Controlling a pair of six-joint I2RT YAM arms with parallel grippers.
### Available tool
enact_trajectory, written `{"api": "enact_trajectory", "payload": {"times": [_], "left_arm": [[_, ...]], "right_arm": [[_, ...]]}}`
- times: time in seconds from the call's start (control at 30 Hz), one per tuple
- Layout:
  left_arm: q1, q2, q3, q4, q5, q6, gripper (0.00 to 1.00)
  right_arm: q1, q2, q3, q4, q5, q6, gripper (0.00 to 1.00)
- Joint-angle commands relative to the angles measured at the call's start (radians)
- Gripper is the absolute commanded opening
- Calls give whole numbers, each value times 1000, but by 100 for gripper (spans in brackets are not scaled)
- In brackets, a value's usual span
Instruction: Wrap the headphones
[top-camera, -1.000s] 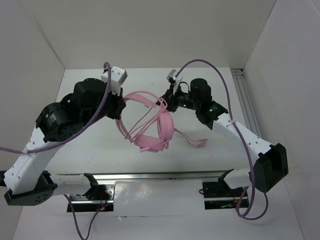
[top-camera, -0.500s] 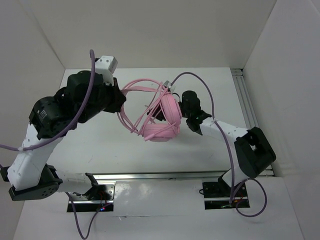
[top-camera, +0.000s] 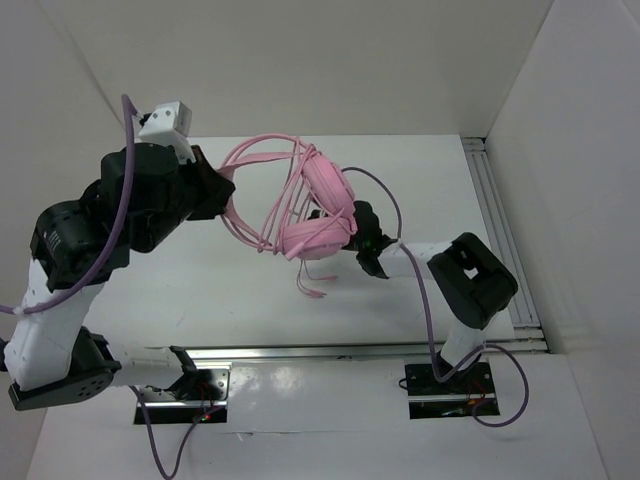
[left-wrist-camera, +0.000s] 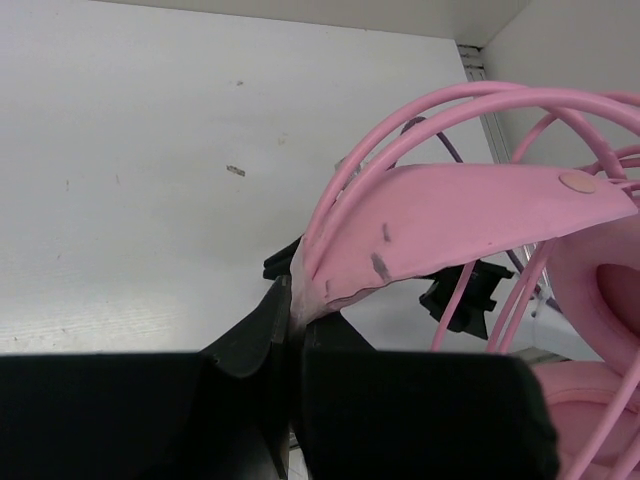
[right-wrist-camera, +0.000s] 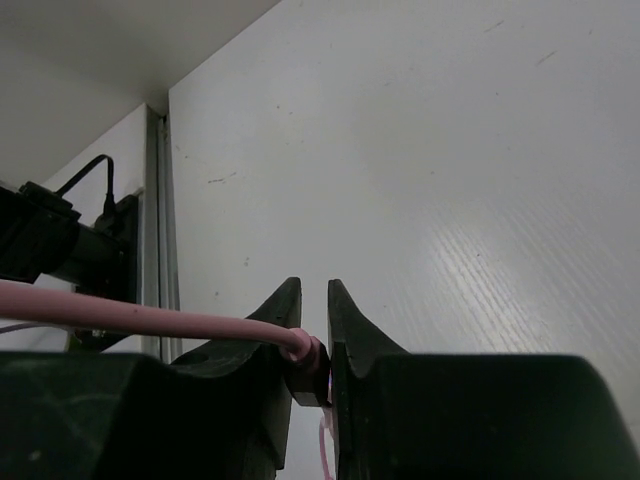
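The pink headphones (top-camera: 322, 190) hang above the table's middle, with their earcups stacked and cord loops strung across the thin headband (top-camera: 258, 158). My left gripper (top-camera: 221, 190) is shut on the middle of the headband, at its pink pad (left-wrist-camera: 470, 205), shown close up in the left wrist view (left-wrist-camera: 293, 305). My right gripper (top-camera: 346, 234) sits just below and right of the earcups. It is shut on the thin pink cord (right-wrist-camera: 150, 318) at a dark fitting, shown in the right wrist view (right-wrist-camera: 314, 300). Loose cord ends (top-camera: 312, 285) dangle under the earcups.
An aluminium rail (top-camera: 496, 220) runs along the table's right side and also shows in the right wrist view (right-wrist-camera: 160, 220). Another rail (top-camera: 330, 352) lies across the front by the arm bases. White walls enclose the table. Purple robot cables (top-camera: 425, 300) loop off both arms.
My left gripper has swung left and up, carrying the headphones with it. My right arm has folded back, its gripper dropping from beside the headband to under the earcups. Cord ends now hang below.
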Motion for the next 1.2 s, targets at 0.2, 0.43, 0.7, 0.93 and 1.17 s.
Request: {"api": "enact_trajectory", "payload": {"times": [0.2, 0.43, 0.7, 0.93, 1.17], "left_arm": [[27, -100, -71, 104, -287, -255, 0], [116, -63, -147, 155, -398, -355, 0], [283, 142, -94, 124, -349, -389, 0], [319, 178, -315, 167, -278, -385, 0], [279, 195, -504, 260, -102, -49, 0]], "right_arm": [[58, 0, -136, 193, 44, 31, 12], [233, -176, -290, 184, 221, 31, 0], [563, -516, -292, -109, 468, -44, 0], [609, -626, -112, -409, 342, -128, 0], [531, -578, 363, -1063, 397, -399, 0]]}}
